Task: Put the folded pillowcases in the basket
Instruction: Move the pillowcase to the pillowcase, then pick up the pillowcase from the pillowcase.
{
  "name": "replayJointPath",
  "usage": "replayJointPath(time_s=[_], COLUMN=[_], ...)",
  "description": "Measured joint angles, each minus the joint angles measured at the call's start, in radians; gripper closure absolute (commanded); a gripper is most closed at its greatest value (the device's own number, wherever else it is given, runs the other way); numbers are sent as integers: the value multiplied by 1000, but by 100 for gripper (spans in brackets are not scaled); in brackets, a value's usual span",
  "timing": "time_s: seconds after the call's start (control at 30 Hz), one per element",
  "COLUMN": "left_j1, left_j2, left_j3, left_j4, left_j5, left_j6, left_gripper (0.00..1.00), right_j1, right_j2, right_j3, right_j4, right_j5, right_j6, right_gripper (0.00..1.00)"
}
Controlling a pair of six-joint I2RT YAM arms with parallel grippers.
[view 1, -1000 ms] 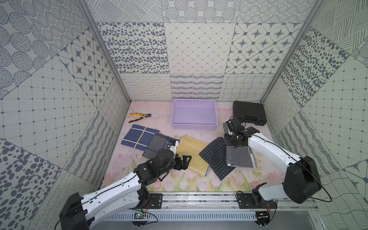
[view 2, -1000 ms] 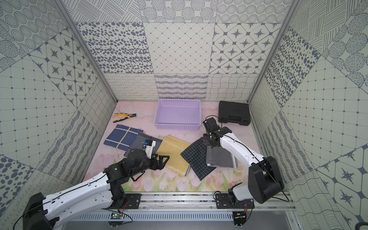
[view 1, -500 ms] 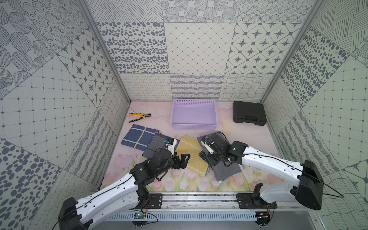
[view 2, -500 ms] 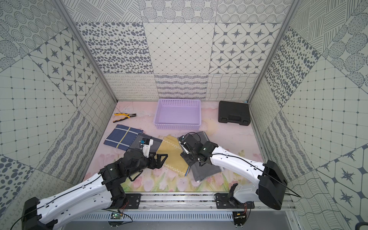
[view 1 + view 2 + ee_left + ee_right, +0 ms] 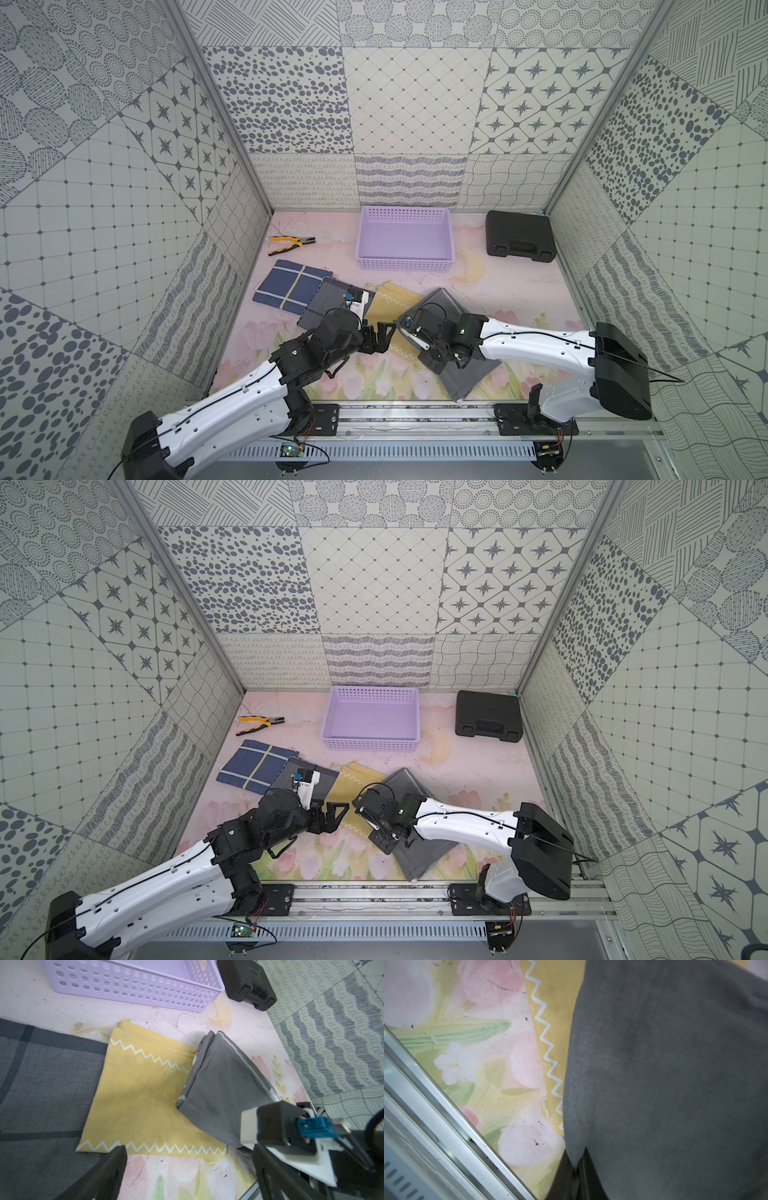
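The lilac basket stands empty at the back middle. A plain grey folded pillowcase lies at the front middle, overlapping the yellow zigzag cloth. My right gripper is down on its near part, the jaws pinching a fold of the grey fabric. My left gripper hovers open over the yellow cloth's near edge, holding nothing, close beside the right gripper.
A blue plaid cloth and a grey plaid cloth lie folded at the left. Yellow-handled pliers rest at the back left. A black hard case sits at the back right. The metal rail runs along the front edge.
My right arm swung from the back right to the front middle, dragging the grey pillowcase left over the dark checked cloth, now covered. The left arm barely moved.
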Motion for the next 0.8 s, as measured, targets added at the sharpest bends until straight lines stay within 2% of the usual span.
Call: replayJointPath(time_s=[0.07, 0.23, 0.33, 0.57, 0.8], left_j1=[3, 39, 85, 189, 231], left_j2=[23, 97, 150, 327, 572], left_j3=[3, 28, 49, 134, 256], left_j4=[4, 23, 41, 99, 148], left_j5=[12, 82, 147, 347, 514], left_j6=[0, 9, 17, 68, 151], left_gripper=[1, 1, 1, 1, 8], right_j1=[2, -1, -47, -266, -294], right_j2=[-35, -155, -267, -562, -680], right_j3=[-14, -37, -55, -166, -253], right_j4=[-3, -5, -3, 0, -10], right_j5=[15, 95, 125, 138, 159], right_j6=[17, 74, 128, 282, 364], right_gripper=[52, 40, 39, 33, 31])
